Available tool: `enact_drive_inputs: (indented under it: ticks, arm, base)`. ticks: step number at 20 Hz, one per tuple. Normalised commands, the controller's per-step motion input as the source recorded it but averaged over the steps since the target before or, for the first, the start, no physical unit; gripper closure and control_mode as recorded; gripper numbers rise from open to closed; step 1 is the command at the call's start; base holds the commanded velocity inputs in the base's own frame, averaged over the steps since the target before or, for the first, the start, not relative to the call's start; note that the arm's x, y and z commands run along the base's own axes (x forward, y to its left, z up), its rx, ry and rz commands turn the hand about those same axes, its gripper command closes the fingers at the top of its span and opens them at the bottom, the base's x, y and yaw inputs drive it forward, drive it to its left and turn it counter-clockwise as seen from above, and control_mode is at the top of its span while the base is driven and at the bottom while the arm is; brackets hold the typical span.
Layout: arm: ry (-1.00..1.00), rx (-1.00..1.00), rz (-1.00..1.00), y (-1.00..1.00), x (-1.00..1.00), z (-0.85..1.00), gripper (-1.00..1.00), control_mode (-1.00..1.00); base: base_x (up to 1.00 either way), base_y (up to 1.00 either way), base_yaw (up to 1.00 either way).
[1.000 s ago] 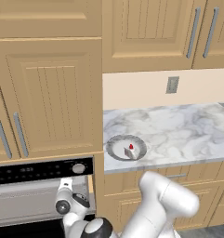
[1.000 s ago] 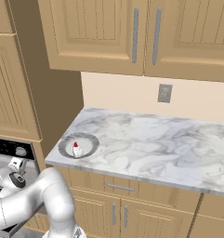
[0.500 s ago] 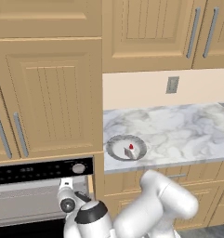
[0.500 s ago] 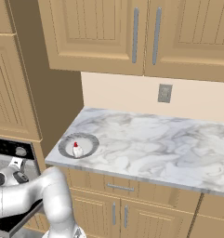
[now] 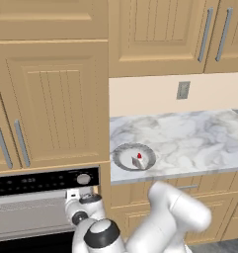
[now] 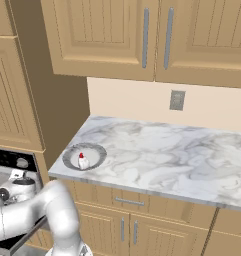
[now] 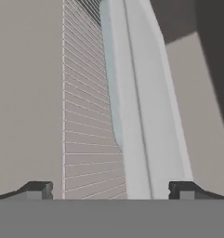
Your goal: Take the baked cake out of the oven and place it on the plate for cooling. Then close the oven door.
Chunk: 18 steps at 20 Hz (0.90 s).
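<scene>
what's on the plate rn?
The plate holds one cake slice with red topping, right of centre. White centre bare otherwise; the spot beneath the slice is covered.

A glossy white arm of rounded segments with dark grey joint caps.

The left base view looks forward and down from behind the arm, taking in the oven at lower left and the marble desk to the right. The right base view faces the same corner from the other side, sharing the desk, the plate and the oven's edge. The hand view sits very close inside the oven, looking along its ribbed rack.
</scene>
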Motion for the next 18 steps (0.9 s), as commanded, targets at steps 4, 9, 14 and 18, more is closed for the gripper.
enact_drive_inputs:
  ticks: [4, 9, 14, 18]
  arm:
    - [-0.27, 0.00, 0.11, 0.37, -0.74, 0.33, -1.00, -1.00]
    - [-0.26, 0.00, 0.10, 0.42, -1.00, 0.36, -1.00, -1.00]
    - [-0.21, 0.00, 0.08, 0.44, -0.94, 0.62, -1.00, -1.00]
    - [-0.16, 0.00, 0.07, 0.47, -0.85, 0.81, -1.00, -1.00]
  base:
    - [0.00, 0.00, 0.00]
    - [0.00, 0.00, 0.00]
    - [0.00, 0.00, 0.00]
    - [0.00, 0.00, 0.00]
